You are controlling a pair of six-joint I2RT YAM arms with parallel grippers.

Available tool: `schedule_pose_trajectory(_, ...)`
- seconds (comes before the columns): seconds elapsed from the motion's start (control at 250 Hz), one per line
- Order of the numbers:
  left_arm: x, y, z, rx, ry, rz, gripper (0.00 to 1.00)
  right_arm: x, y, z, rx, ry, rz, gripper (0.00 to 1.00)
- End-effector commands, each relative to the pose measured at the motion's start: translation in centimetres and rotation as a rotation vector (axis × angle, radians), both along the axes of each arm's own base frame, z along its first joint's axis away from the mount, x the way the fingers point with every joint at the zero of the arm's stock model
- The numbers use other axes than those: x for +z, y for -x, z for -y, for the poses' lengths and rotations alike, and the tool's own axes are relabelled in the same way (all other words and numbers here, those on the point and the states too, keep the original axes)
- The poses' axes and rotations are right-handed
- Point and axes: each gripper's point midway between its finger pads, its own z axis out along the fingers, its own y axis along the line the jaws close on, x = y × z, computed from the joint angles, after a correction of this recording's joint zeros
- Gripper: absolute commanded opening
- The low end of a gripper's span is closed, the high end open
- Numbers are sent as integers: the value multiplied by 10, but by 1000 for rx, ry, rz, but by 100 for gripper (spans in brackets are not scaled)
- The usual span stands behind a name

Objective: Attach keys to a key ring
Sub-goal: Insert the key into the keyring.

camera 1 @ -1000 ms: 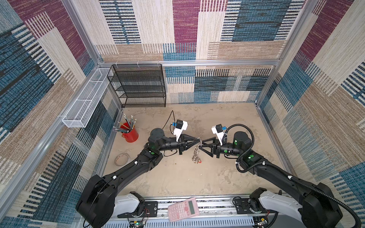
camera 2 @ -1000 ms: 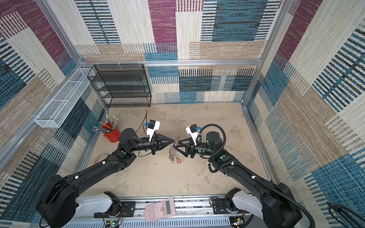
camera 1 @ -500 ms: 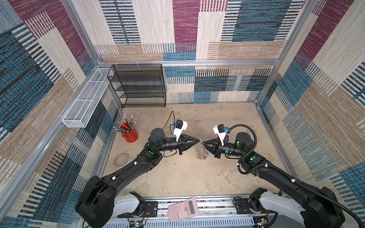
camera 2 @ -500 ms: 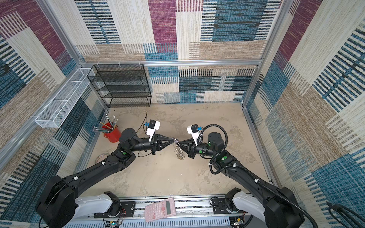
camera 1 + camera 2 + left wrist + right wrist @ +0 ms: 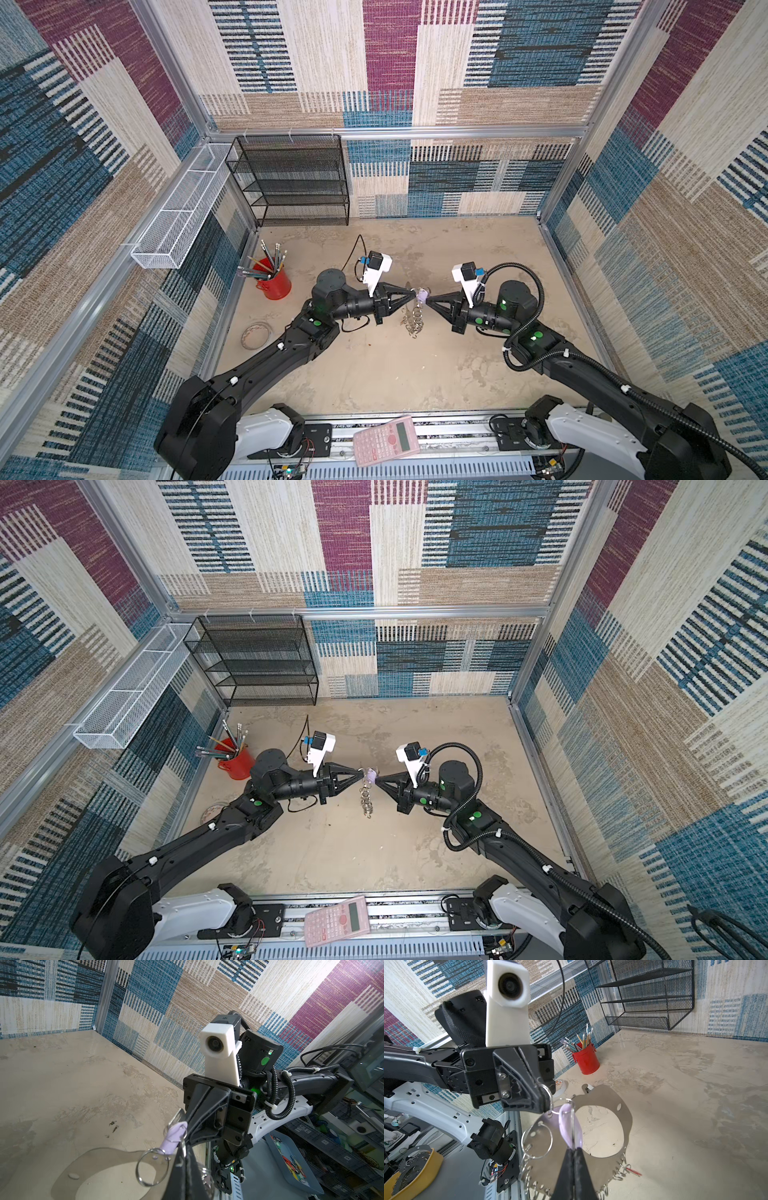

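Both grippers meet tip to tip above the middle of the table. My left gripper (image 5: 412,293) (image 5: 545,1097) is shut on a split ring at the top of the key ring (image 5: 604,1159), a grey curved band that hangs below it (image 5: 366,800). My right gripper (image 5: 429,300) (image 5: 573,1150) is shut on the head of the lilac key (image 5: 566,1124) (image 5: 172,1138), which sits at a silver ring beside the left fingertips. The red key (image 5: 632,1171) dangles from a ring at the band's low end. My left jaws show as a closed dark wedge (image 5: 185,1159).
A red cup of pencils (image 5: 274,282) stands at the left edge, with a tape roll (image 5: 256,334) in front of it. A black mesh shelf (image 5: 299,183) is at the back left and a white wire basket (image 5: 183,208) hangs on the left wall. A pink calculator (image 5: 386,440) lies on the front rail.
My right gripper's jaws have gone from open to shut on the lilac key's head. The left gripper has kept its hold and place; the band has swung a little.
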Motion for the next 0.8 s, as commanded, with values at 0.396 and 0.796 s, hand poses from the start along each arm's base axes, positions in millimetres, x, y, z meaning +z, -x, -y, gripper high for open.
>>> schedule_pose_trajectory(0.396,31,6,-20,-31,64,90,0,-23,-34,30,-275,79,-61,0)
schedule_pose_trajectory(0.796,32,8,-29,-26,67,102,0,-21,-44,43,-342,75,-59,0)
